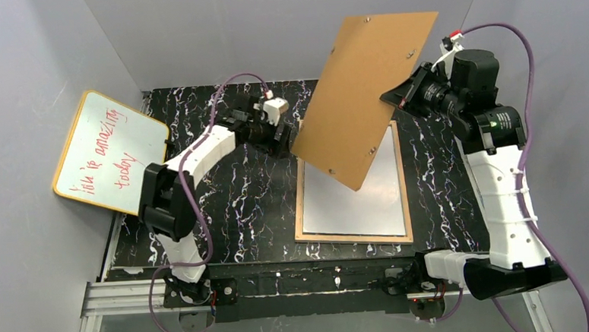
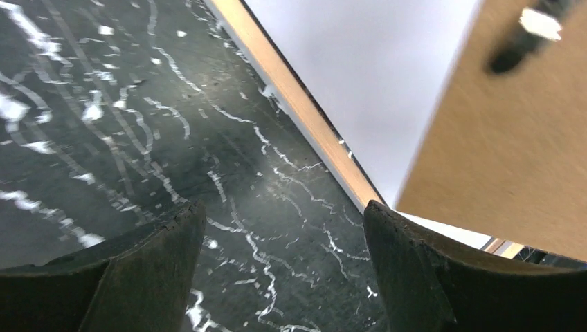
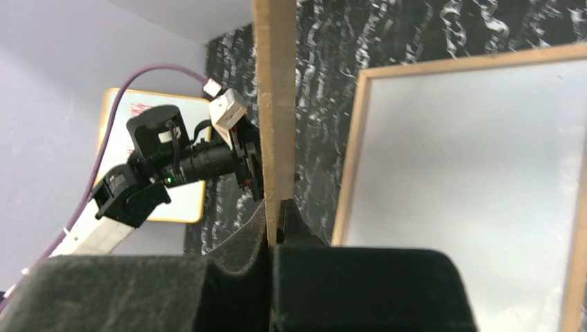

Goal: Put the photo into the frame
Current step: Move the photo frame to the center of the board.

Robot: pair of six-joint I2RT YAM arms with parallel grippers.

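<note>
Pinching the thin edge of the brown backing board (image 3: 273, 104) with the right gripper (image 3: 273, 235), jaws pressed onto it from both sides, holding it high and tilted over the far half of the frame (image 1: 352, 237). Spread wide on the left gripper (image 2: 284, 221), nothing between the fingers, hovering low over the black marbled table (image 1: 240, 207) near the frame's far-left corner. Frame lying flat right of centre, tan wood side up, with a white sheet inside the rim, probably the photo (image 1: 355, 212) face down and filling the opening. Best way through this step, by the look of it: hold the pinch firm, level the board before lowering, line its edges up with the tan rim, steady the far-left corner with the open left fingers, avoid dragging the sheet underneath. Hard to confirm: printed side hidden, so cannot say for sure that the white surface is the photo; far end of the frame covered by the board from above; board blurred in the left wrist view; whiteboard (image 1: 108, 153) leaning at the far left, well apart
</note>
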